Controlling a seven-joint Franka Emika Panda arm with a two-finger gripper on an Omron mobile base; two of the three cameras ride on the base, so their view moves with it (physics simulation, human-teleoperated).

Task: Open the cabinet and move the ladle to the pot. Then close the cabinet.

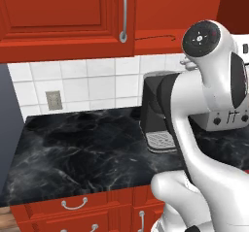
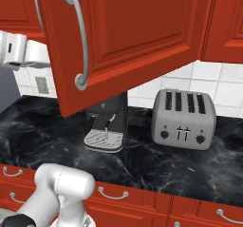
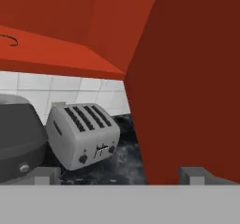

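1 toaster (image 2: 184,118), 1 coffee machine (image 2: 108,123).

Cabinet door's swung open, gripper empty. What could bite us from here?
1. The open cabinet door hangs out over the counter above the coffee machine; an arm swing toward the shelf could strike its edge.
2. In the hand view the door panel sits close beside the open gripper, so the fingers may snag it.
3. The toaster and coffee machine stand below; a ladle dropped there may be hard to recover.
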